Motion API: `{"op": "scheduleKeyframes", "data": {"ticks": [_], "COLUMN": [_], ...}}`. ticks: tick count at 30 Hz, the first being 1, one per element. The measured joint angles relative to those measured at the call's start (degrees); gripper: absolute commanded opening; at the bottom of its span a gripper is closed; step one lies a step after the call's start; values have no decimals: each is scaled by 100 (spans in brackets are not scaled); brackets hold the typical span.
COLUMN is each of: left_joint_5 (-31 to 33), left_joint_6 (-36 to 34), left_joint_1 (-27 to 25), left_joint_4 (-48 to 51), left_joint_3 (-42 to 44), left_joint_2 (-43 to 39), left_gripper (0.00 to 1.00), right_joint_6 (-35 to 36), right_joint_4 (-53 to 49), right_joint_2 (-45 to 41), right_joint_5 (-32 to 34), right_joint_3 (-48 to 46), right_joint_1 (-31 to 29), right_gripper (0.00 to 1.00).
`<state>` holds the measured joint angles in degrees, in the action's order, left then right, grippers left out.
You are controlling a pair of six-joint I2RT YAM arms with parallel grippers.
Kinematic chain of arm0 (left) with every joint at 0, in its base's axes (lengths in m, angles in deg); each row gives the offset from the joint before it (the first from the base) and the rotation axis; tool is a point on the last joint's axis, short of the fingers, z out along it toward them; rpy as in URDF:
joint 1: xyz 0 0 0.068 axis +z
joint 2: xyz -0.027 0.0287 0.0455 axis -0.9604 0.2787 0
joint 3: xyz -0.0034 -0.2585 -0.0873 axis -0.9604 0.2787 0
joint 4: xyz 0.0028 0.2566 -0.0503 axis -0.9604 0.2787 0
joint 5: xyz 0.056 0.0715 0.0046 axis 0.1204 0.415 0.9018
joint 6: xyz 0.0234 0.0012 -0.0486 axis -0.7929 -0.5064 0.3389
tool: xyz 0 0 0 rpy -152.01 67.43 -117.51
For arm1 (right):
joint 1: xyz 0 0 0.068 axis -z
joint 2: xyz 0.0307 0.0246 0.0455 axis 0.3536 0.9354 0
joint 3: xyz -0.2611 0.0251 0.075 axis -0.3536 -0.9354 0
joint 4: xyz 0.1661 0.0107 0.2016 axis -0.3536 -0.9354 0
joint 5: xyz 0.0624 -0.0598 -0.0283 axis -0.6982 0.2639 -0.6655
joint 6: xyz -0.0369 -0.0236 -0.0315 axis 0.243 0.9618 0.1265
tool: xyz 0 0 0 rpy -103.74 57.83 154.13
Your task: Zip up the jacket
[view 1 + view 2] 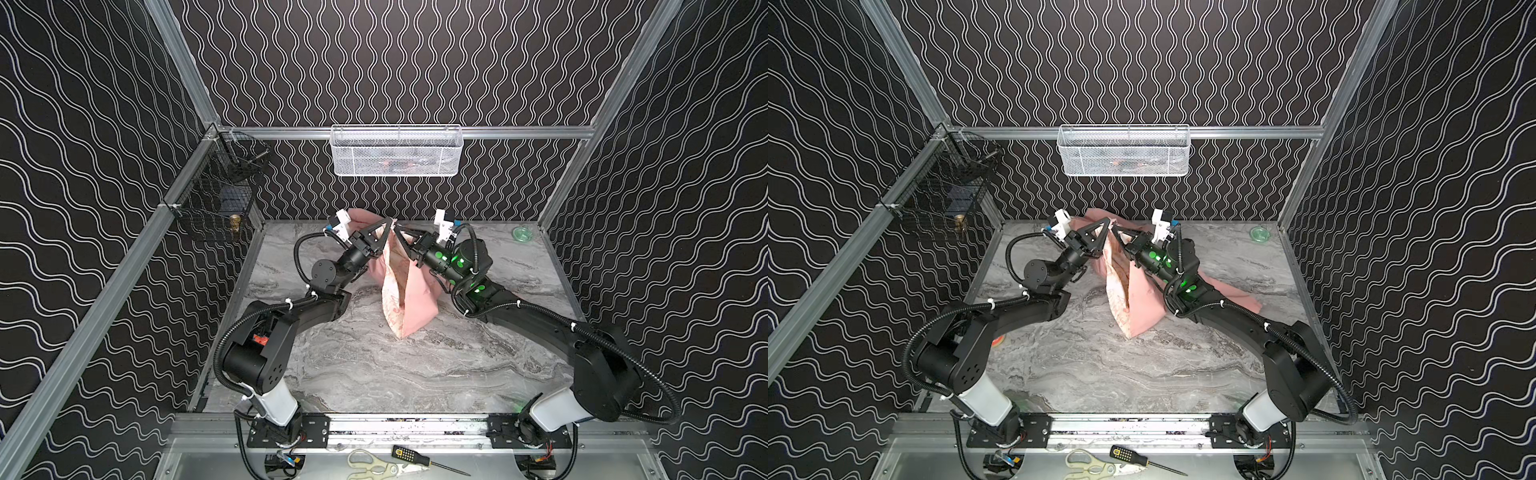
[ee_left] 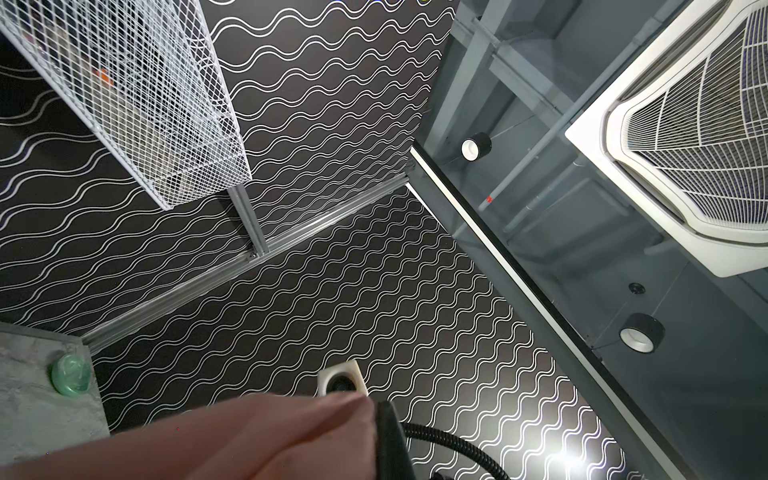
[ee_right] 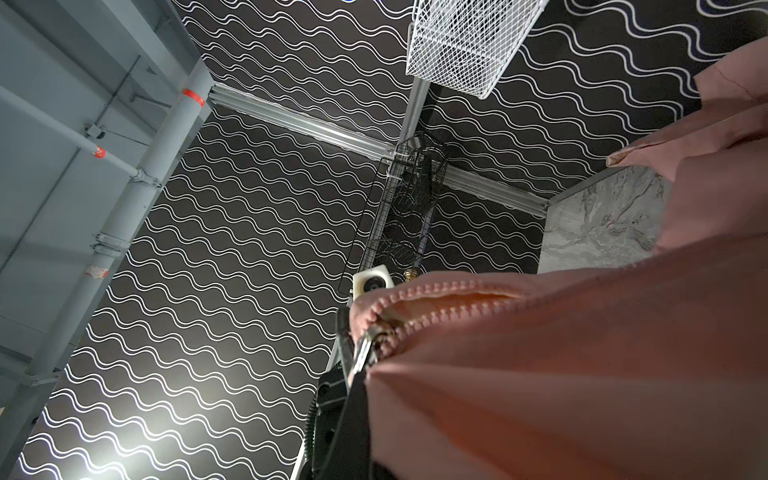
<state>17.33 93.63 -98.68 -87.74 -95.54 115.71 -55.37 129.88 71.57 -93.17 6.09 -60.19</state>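
Jacket (image 3: 582, 395): zipper (image 3: 436, 291) visible only from right wrist; left claw (image 1: 387, 227), right claw (image 1: 400, 230) pinching it.

I could read no lettering, label, brand or number anywhere; the marks on the yellow-and-black tester screwdriver (image 1: 409, 454) were too small.

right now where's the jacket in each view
in a top view: jacket near the middle, below the white mesh basket
in a top view: jacket, same spot
left wrist: jacket up close, blurred pink fabric
right wrist: jacket up close, zipper teeth showing
shared landmark: white mesh basket, in all four
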Motion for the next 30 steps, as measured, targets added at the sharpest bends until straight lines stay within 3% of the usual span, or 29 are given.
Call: {"op": "scheduleKeyframes", "data": {"ticks": [10, 13, 17, 22, 30], "left_joint_5": [-87, -157, 535, 715, 756], "left_joint_6": [0, 0, 0, 11, 20], "left_joint_1": [-7, -7, 55, 37, 46], "left_joint_4": [177, 234, 308, 306, 400], "left_joint_3": [245, 326, 378, 459, 658], "left_joint_2": [-66, -66, -66, -59, -170], "left_gripper": [0, 0, 0, 0, 0], "right_joint_6": [81, 35, 22, 129, 990], "right_joint_4": [-249, -299, -684, -1051, -2280], "right_joint_2": [-125, -160, -192, -245, -870], "right_joint_5": [-35, -125, -831, -1392, -1934], "right_joint_3": [-221, -330, -433, -442, -251], "right_joint_1": [63, 116, 129, 269, 713], "right_gripper": [1, 17, 31, 49, 62]}}
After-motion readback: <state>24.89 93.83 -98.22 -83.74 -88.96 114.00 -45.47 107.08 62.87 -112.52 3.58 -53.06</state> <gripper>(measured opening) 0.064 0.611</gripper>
